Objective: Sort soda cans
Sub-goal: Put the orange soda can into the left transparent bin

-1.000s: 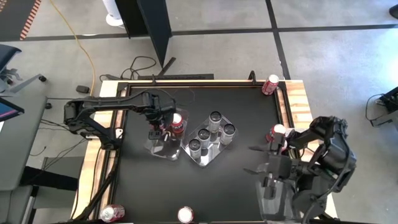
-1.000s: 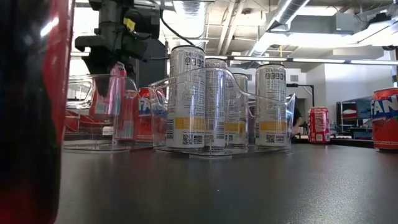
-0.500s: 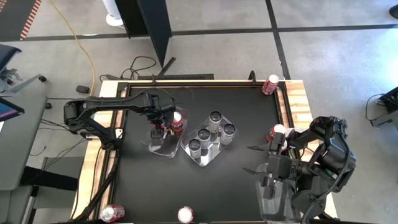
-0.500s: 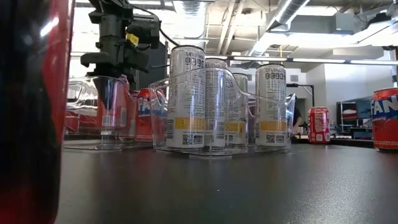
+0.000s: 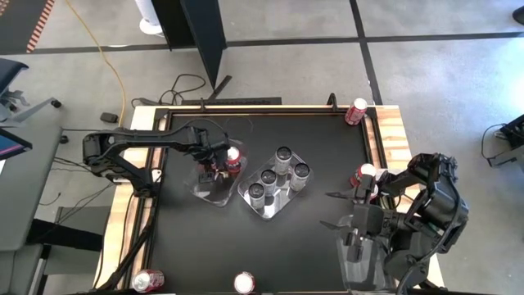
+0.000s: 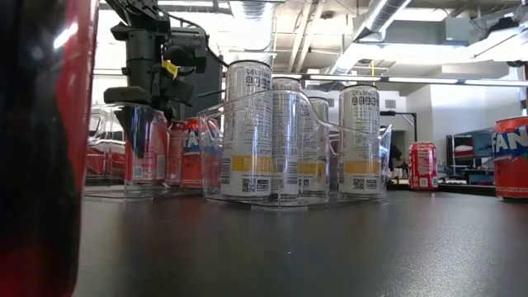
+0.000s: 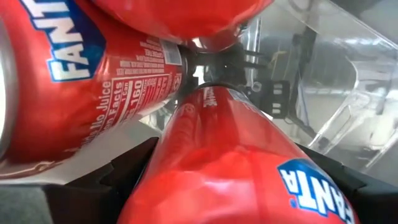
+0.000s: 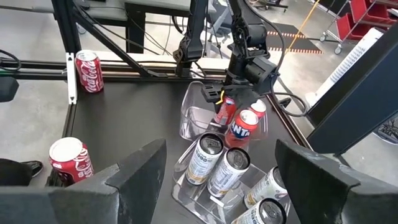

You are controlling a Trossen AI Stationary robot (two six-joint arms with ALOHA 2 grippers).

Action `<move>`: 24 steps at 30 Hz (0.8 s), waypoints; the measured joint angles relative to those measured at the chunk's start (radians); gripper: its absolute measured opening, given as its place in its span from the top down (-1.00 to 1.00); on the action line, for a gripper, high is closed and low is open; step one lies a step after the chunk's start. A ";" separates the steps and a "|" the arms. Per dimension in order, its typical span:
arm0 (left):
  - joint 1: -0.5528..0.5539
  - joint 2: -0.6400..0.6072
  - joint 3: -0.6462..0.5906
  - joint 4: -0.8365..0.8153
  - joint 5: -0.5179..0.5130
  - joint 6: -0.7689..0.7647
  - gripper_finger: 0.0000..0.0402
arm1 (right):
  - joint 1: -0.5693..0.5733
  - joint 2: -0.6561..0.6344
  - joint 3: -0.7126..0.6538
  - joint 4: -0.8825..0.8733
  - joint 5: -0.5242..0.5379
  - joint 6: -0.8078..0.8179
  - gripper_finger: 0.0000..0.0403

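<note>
Soda cans [image 5: 278, 175] on black table [image 5: 311, 139]; left end effector [image 5: 214, 169] grips red can [image 8: 226, 111]; right end effector [image 8: 221, 180] wide.

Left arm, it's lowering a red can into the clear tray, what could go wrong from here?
The held red can hangs right beside a standing Fanta can in the tray; lowering may knock that over. In the left wrist view, cans crowd the fingers, so opening could nudge one. The tray looks light and might slide.

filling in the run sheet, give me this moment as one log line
left gripper: jaws shut on red soda can, over clear plastic tray | right gripper: open, waiting at table's right | four silver cans: in second tray
</note>
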 joint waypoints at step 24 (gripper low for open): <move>-0.001 0.005 0.034 -0.060 -0.003 -0.099 -0.68 | 0.000 0.000 0.000 0.000 0.000 0.009 -0.57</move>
